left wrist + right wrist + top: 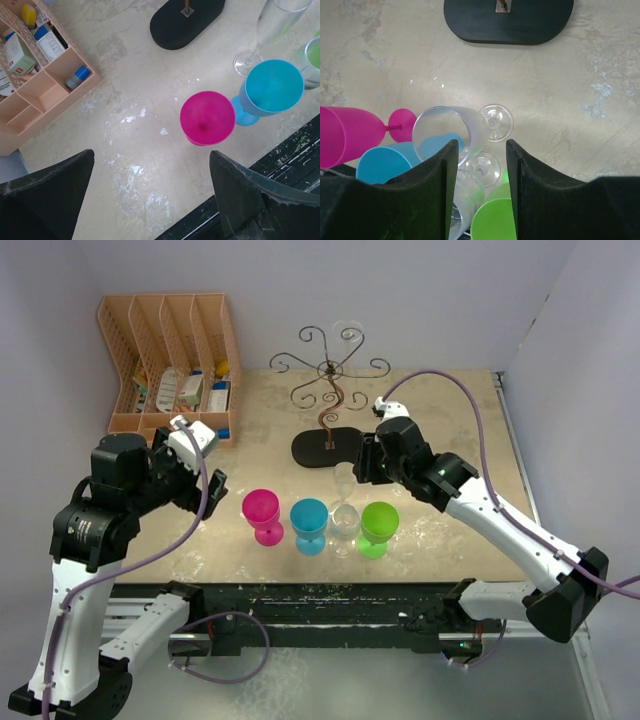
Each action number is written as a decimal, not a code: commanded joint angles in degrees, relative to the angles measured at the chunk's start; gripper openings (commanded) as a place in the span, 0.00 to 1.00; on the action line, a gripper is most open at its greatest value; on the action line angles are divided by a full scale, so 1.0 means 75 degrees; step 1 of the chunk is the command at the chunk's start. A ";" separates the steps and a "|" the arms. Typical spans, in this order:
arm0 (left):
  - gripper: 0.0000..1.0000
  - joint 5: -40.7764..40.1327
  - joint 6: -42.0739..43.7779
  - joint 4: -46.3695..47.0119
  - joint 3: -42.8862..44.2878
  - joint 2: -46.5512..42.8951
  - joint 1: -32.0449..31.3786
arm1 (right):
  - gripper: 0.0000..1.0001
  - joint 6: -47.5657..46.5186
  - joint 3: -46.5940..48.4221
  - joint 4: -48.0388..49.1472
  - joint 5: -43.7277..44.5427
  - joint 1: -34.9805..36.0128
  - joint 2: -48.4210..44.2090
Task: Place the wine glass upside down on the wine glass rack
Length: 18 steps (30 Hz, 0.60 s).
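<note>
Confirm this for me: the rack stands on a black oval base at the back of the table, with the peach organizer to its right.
Wrong on one point: the organizer sits to the left of the rack, not its right, as the top view shows. The rack does stand on a black oval base at the back of the table.

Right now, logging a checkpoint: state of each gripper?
Left gripper: open, holding nothing.
Right gripper: at the clear wine glass; whether it grips cannot be told.
</note>
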 commanded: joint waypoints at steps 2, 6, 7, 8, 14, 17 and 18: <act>1.00 0.0180 -0.0203 0.0127 -0.0166 0.0026 0.0058 | 0.46 0.0117 0.0035 0.0212 0.0400 0.0111 0.0262; 1.00 0.0028 -0.0210 0.0170 -0.0209 0.0026 0.0059 | 0.46 0.0124 -0.0008 0.0182 0.0546 0.0173 0.0435; 1.00 0.0013 -0.0215 0.0191 -0.0242 -0.0003 0.0067 | 0.46 0.0119 -0.0034 0.0177 0.0578 0.0182 0.0489; 1.00 0.0015 -0.0210 0.0203 -0.0277 -0.0025 0.0063 | 0.45 0.0117 -0.0055 0.0177 0.0610 0.0182 0.0537; 1.00 0.0058 -0.0195 0.0268 -0.0546 -0.0142 0.0068 | 0.22 0.0167 -0.0145 0.0046 0.0814 0.0190 0.0880; 1.00 0.0087 -0.0161 0.0270 -0.0625 -0.0170 0.0068 | 0.15 0.0205 -0.0119 -0.0051 0.0898 0.0196 0.1035; 1.00 0.0096 -0.0139 0.0274 -0.0643 -0.0151 0.0069 | 0.15 0.0213 -0.0096 -0.0091 0.0917 0.0200 0.1102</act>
